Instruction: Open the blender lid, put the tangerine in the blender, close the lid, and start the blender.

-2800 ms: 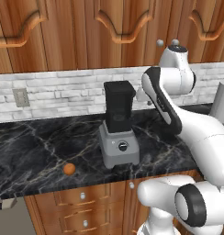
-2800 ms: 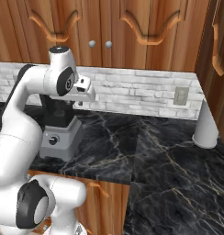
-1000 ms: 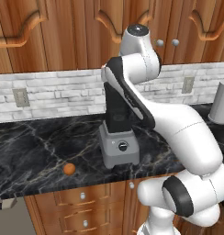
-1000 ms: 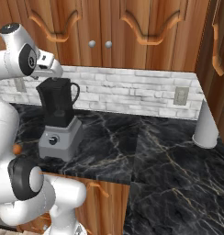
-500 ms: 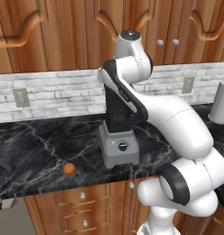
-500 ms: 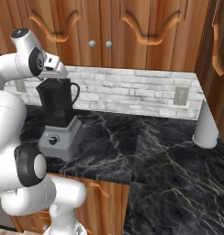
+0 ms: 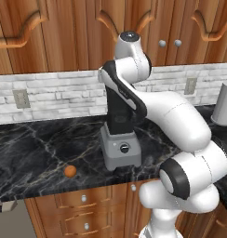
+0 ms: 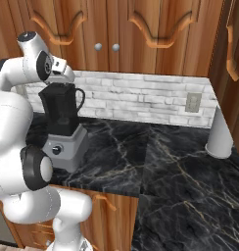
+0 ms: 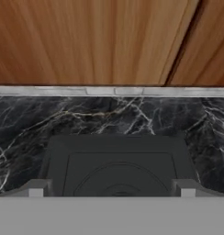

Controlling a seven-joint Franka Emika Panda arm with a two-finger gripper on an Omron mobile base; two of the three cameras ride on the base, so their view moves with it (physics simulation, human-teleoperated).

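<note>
The blender [image 7: 121, 151] stands on the black marble counter, its grey base and round knob [image 7: 124, 148] facing front. My arm crosses in front of its dark jar [image 8: 60, 110]. The flat black blender lid [image 9: 118, 163] sits shut on the jar top [image 8: 55, 87]. My gripper [image 9: 110, 189] hovers just above the lid, open, with its fingertips [image 9: 38, 188] spread about as wide as the lid and nothing between them. In the right base view the white hand [image 8: 62, 74] hangs over the jar's rim. The tangerine [image 7: 70, 171] lies on the counter, left of the blender base near the front edge.
A tall grey cylinder [image 7: 224, 104] [image 8: 220, 132] stands at the counter's far right. Wooden wall cabinets [image 8: 141, 34] hang close above the hand. A white brick backsplash with an outlet [image 8: 192, 102] runs behind. Drawers [image 7: 83, 200] sit below the counter edge.
The arm has swung in over the blender and the hand has risen above the jar's lid. The jaws stay wide. Blender and tangerine have not moved.
</note>
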